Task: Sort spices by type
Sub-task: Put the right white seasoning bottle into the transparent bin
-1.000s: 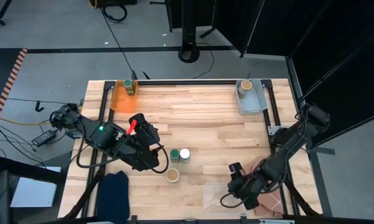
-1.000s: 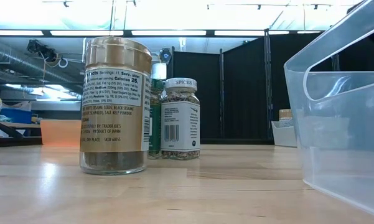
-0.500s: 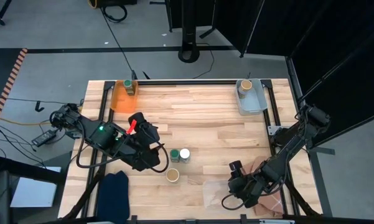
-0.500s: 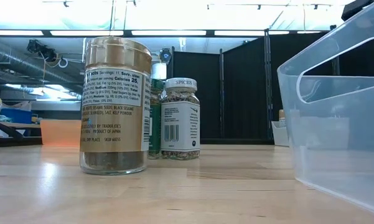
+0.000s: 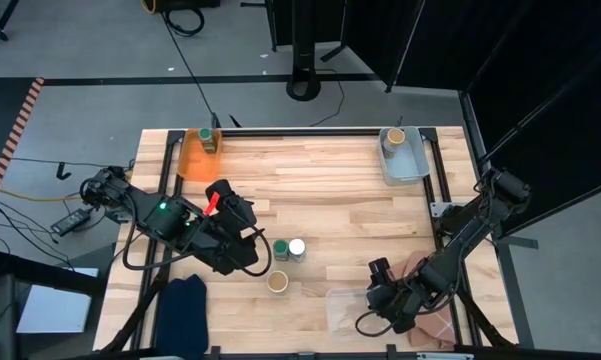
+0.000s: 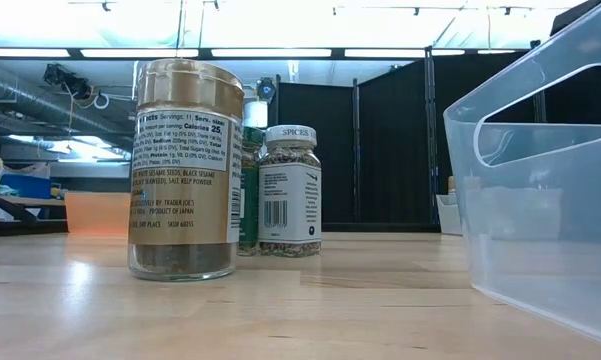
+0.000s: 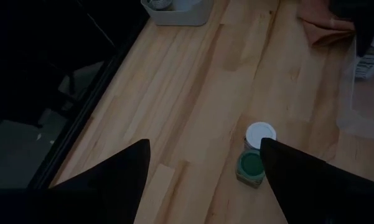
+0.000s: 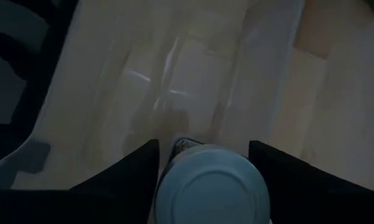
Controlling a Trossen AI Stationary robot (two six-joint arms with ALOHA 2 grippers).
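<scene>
The spices are scattered over the wooden surface (image 5: 320,190). Near the middle, a green-lidded jar (image 5: 280,249) and a white-lidded jar (image 5: 297,247) stand touching side by side, and a tan-lidded jar (image 5: 277,282) stands just beside them toward the front edge. In the low view the tan-lidded jar is nearest, upright, with the other two upright behind it. A second green-lidded jar (image 5: 208,135) sits in an orange bin (image 5: 190,160) at the far left corner, and a second tan-lidded jar (image 5: 391,139) sits in a grey bin (image 5: 412,162) at the far right corner.

The left gripper (image 5: 261,250) hangs just left of the middle pair, its fingers (image 7: 112,186) spread wide with nothing between them; its wrist view looks down on the green and white lids past the gap.

The right gripper (image 5: 378,290) is at the front right, over a clear bin (image 5: 337,310). Its fingers (image 8: 140,171) pinch another white-lidded jar (image 8: 211,190), which is held above the bin's floor, inside its walls. A tan cloth (image 5: 435,325) lies under the right arm beside the clear bin. A dark blue cloth (image 5: 183,305) lies at the front left edge.
</scene>
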